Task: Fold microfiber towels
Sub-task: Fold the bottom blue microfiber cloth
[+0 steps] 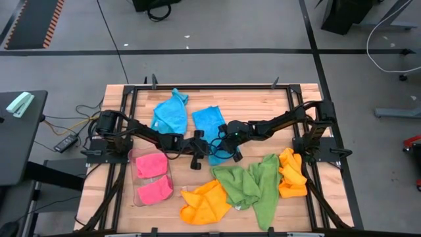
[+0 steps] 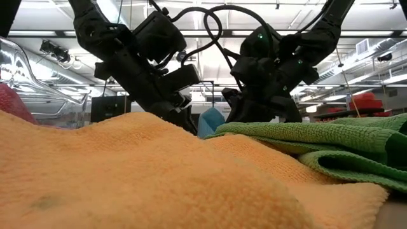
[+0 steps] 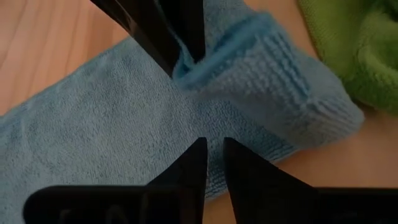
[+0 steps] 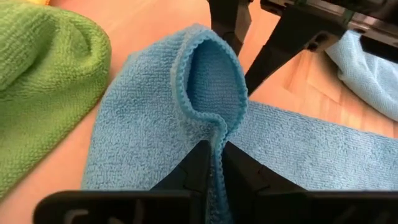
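Note:
A sky blue towel (image 1: 209,124) lies at the table's middle, and both grippers meet over its near part. My left gripper (image 3: 213,144) comes from the table's left and my right gripper (image 4: 216,152) from the right; only the right one holds this towel. They also show in the high view, left (image 1: 200,146) and right (image 1: 222,146). A second blue towel (image 1: 171,113) lies crumpled at the far left. Green towels (image 1: 253,184) and orange towels (image 1: 205,201) lie near the front edge. Two pink towels (image 1: 152,164) lie in a clear tray. My left gripper has its fingertips (image 3: 200,149) nearly together over the blue towel's flat part (image 3: 211,127), close to the raised fold. A thin strip of cloth shows in the gap. The fingers slant down from the table's left. No cloth is held there. My right gripper pinches a raised fold of the blue towel at its hemmed edge (image 4: 217,134) between its two fingers. The cloth stands up in a loop (image 4: 211,74) beyond the fingertips. The fingers slant down from the table's right. The rest of the towel lies on the table.
The clear plastic tray (image 1: 135,191) stands at the near left. Another orange towel (image 1: 291,172) lies at the right. A green towel (image 4: 43,74) lies close beside the held blue one. Bare wood shows at the far right of the table (image 1: 263,105).

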Robot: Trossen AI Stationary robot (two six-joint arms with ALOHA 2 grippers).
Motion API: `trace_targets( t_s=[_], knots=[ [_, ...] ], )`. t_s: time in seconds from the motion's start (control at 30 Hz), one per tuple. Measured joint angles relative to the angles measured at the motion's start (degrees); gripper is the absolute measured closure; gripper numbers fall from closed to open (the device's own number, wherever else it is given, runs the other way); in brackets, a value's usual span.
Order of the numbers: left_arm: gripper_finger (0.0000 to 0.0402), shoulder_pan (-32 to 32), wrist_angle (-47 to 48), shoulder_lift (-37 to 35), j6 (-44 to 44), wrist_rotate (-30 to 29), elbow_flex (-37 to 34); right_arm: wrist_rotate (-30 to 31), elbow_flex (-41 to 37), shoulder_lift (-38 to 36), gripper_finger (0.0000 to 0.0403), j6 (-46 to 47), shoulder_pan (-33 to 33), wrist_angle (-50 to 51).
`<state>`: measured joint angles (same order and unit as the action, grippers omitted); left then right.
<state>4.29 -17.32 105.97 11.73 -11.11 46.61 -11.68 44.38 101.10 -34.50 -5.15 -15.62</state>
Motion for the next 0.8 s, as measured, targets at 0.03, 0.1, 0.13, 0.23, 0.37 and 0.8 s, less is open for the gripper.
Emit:
trace_targets(
  t_s=[0.03, 0.1, 0.13, 0.23, 0.37, 0.8],
  knots=[
    [0.0338, 0.0, 0.5, 0.0, -0.1, 0.0, 0.0, 0.0, 0.0, 0.0, 0.0346, 0.0, 0.0, 0.0],
    [0.0340, 0.2, 1.1, 0.0, 0.1, 0.0, 0.0, 1.0, 0.0, 0.0, 0.0329, 0.0, -0.2, 0.0],
    [0.0342, 0.4, 1.3, 0.0, 0.4, 0.0, 0.0, 1.5, 0.0, 0.0, 0.0320, 0.0, -0.2, 0.0],
    [0.0347, 0.8, 1.8, 0.0, 1.0, 0.0, 0.0, 2.0, 0.0, 0.0, 0.0285, 0.2, -0.5, -0.3],
    [0.0351, 0.9, 2.5, 0.0, 0.9, 0.0, 0.1, 2.2, 0.0, 0.0, 0.0237, 1.6, -0.4, -0.4],
    [0.0345, 0.8, 3.0, 0.0, -1.5, 0.0, 0.1, -2.9, 0.1, -7.4, 0.0197, 11.4, 0.8, -1.3]
  ],
)
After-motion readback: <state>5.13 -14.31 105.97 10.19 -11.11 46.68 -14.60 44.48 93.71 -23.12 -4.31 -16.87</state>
